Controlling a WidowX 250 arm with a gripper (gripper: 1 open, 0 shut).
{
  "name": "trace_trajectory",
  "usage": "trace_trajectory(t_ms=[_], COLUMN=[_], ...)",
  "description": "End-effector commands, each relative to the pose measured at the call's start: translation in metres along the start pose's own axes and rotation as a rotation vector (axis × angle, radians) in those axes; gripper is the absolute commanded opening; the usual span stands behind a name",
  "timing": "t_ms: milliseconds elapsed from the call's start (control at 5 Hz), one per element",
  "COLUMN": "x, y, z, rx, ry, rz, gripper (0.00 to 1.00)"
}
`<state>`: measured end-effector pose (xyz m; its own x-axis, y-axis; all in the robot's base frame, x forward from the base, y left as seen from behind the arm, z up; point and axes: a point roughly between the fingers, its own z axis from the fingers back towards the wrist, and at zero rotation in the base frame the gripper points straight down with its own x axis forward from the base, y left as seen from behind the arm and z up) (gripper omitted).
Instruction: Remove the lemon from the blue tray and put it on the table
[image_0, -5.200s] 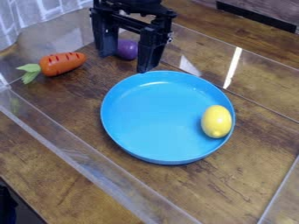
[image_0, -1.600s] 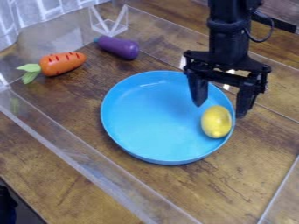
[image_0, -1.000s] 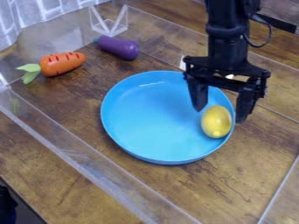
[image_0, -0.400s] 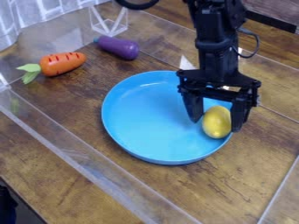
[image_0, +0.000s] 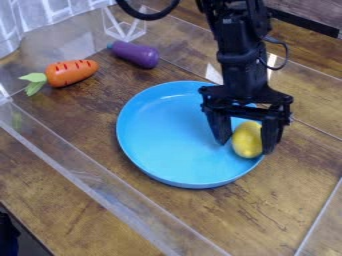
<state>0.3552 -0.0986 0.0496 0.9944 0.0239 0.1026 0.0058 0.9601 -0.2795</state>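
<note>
Tray sat at centre; lemon lay inside at its 3 o'clock rim. Gripper, jaws wide open, had dropped since a second ago and straddled the lemon, nothing held yet. Carrot and eggplant lay beyond at 11 o'clock, untouched. Closing looked next.

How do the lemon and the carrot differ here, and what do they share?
The lemon is yellow and oval; the carrot is orange, elongated, with a green top. The lemon lies in the blue tray, between the open tool's fingers; the carrot lies on the table, far from it. Both look like toy produce.
</note>
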Motion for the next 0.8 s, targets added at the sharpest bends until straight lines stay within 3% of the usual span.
trace_trajectory(t_ms=[0,200,600], x=[0.012,0.013,0.013], y=[-0.005,-0.005,-0.002], z=[0.037,0.043,0.032], rx=[-0.025,-0.029,-0.015], ry=[-0.116,-0.134,-0.122], rz=[-0.014,-0.015,-0.018], gripper=[1.00,1.00,1.00])
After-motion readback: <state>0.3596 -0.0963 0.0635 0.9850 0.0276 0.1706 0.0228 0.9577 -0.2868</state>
